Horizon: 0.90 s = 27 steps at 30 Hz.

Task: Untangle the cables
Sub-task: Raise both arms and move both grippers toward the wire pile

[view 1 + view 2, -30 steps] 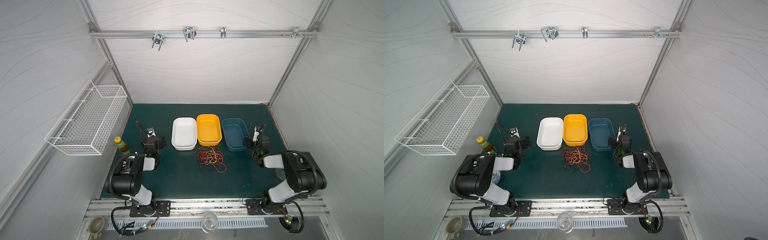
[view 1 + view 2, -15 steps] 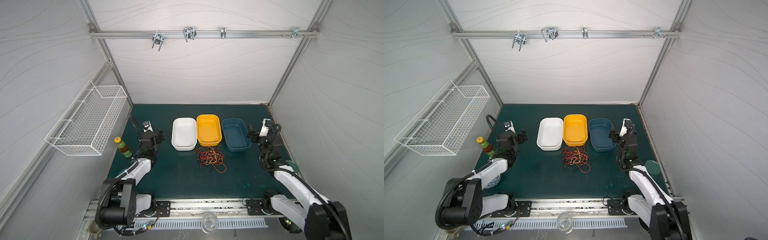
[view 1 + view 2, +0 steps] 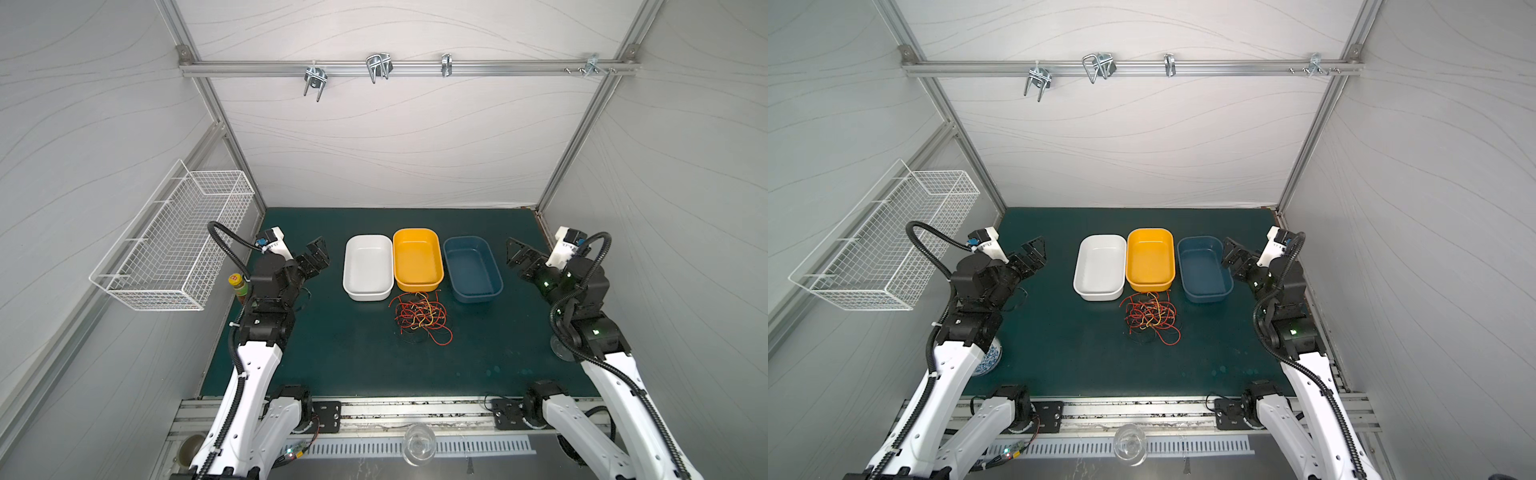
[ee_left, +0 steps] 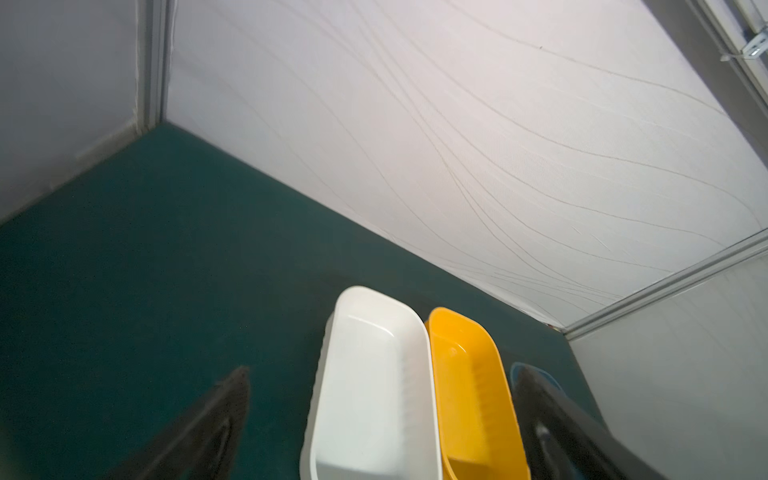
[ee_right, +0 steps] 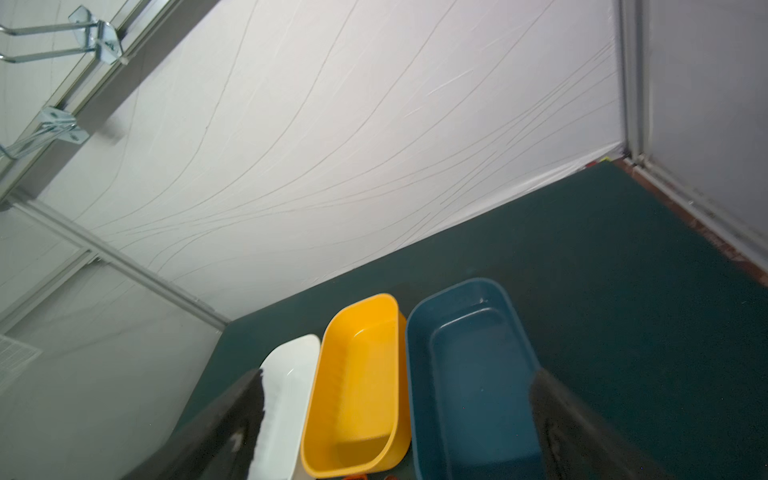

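Observation:
The cables (image 3: 419, 316) (image 3: 1152, 316) lie as one tangle of thin red, black and pale yellow wires on the green mat, just in front of the yellow tray. My left gripper (image 3: 316, 257) (image 3: 1032, 255) hangs open above the mat, left of the white tray and well away from the tangle. My right gripper (image 3: 521, 257) (image 3: 1235, 255) hangs open to the right of the blue tray. In the wrist views the left gripper (image 4: 382, 374) and the right gripper (image 5: 395, 374) have wide-spread jaws with nothing between them. Only a sliver of red cable (image 5: 355, 477) shows at the frame edge.
A white tray (image 3: 365, 296), a yellow tray (image 3: 417, 286) and a blue tray (image 3: 478, 297) stand empty side by side. A wire basket (image 3: 174, 245) hangs on the left wall above a bottle (image 3: 237, 284). A patterned bowl (image 3: 990, 359) sits under the left arm. A glass (image 3: 417, 446) stands on the front rail.
Both arms have unfolded from their low tucked pose and risen, carrying the open grippers up and slightly away from the trays. The tangle has not moved.

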### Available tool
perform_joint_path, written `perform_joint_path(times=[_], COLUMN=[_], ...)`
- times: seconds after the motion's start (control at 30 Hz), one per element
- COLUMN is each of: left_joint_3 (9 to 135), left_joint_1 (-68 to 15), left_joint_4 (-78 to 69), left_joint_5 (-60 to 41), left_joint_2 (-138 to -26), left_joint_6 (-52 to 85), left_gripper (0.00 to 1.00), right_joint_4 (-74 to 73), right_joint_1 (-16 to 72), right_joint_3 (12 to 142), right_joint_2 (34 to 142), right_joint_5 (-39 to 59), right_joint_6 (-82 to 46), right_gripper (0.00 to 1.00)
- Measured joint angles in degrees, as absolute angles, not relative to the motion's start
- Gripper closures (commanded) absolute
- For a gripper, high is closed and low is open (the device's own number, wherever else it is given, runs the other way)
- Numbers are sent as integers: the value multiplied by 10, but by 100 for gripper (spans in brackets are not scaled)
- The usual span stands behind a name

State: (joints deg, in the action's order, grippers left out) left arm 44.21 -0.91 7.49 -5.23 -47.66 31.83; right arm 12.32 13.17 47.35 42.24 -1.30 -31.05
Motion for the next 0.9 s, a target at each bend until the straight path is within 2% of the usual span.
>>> perform_joint_path(times=[0.13,0.37,0.53,0.77,0.9], left_joint_3=[449,519,525,522,517], left_joint_1=[-24,-103,-132,-177,-190], left_joint_4=[148,301,379,432,437], left_joint_5=[-79,-47,-28,4,17], left_joint_2=[-475,-494,-506,-489,-474], left_joint_6=[337,317,296,267,260], left_gripper=[0,0,0,0,0], right_joint_4=[171,267,313,378,409], right_joint_1=[194,271,328,408,426], right_joint_3=[474,508,539,577,589], right_joint_2=[430,442,467,520,540], right_joint_5=[-8,-13,-8,-5,-11], right_joint_6=[-308,-284,-271,-254,-252], right_gripper=[1,1,1,1,1])
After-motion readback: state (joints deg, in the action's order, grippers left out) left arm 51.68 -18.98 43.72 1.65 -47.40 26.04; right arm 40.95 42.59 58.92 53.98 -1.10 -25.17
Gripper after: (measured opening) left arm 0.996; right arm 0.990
